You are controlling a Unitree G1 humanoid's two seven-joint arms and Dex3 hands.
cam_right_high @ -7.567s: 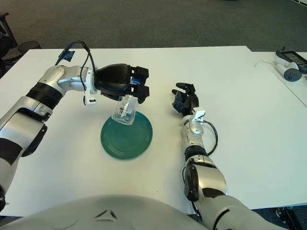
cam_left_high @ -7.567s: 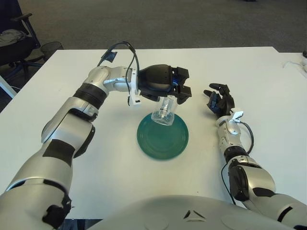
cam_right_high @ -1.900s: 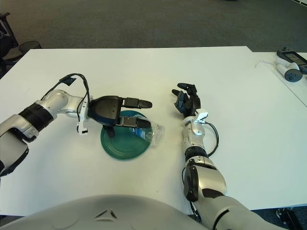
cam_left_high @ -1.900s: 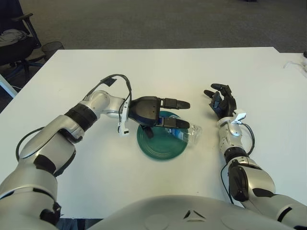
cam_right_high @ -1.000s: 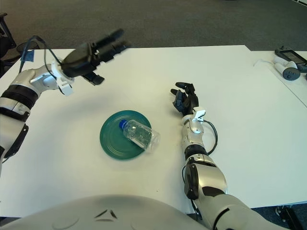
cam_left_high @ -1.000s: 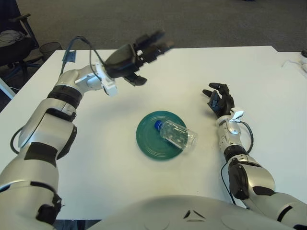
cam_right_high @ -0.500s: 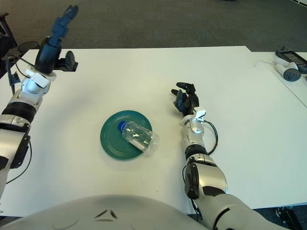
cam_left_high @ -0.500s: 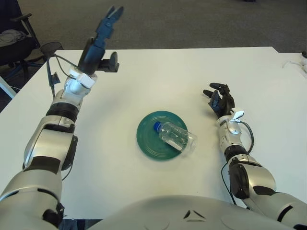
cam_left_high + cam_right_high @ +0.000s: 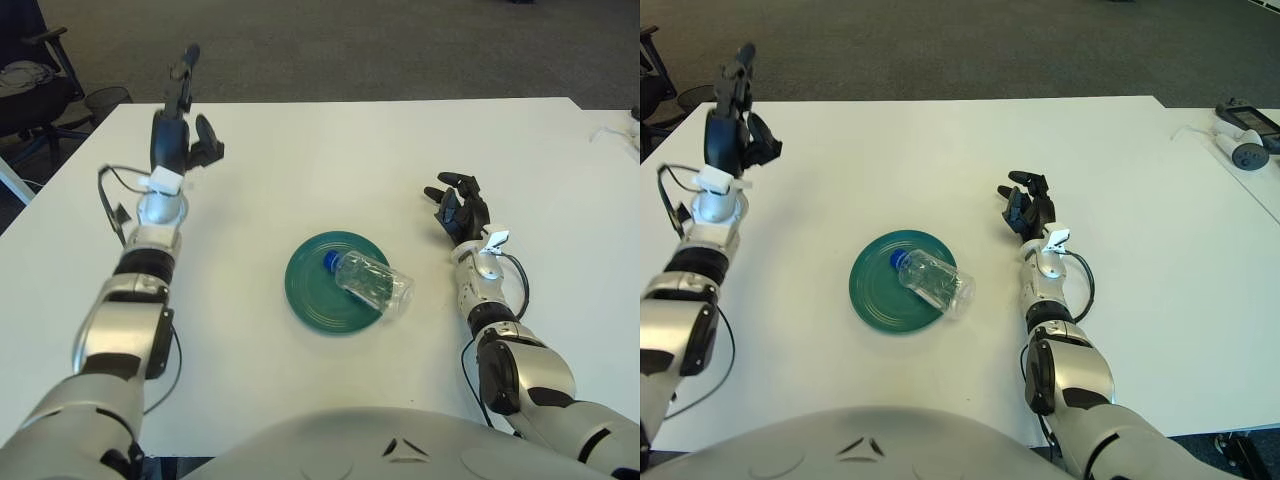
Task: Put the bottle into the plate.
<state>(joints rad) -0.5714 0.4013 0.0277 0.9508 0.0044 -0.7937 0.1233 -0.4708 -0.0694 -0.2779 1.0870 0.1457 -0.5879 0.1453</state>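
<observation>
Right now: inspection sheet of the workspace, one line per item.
Surface: white table.
Job's things: bottle on its side on the green plate, blue cap toward centre, base over the right rim.
Clutter: devices at the far right edge.
Hands: left hand raised, open, far left; right hand parked right, fingers relaxed, holding nothing.
Cables: loose wire at left wrist; another at right wrist.
Surroundings: grey carpet, chair at left.

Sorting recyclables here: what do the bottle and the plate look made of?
The clear blue-capped bottle looks like thin transparent plastic: the round dark green plate shows through it. That plate seems glossy, with faint concentric rings; plastic or glazed ceramic, I cannot tell.
</observation>
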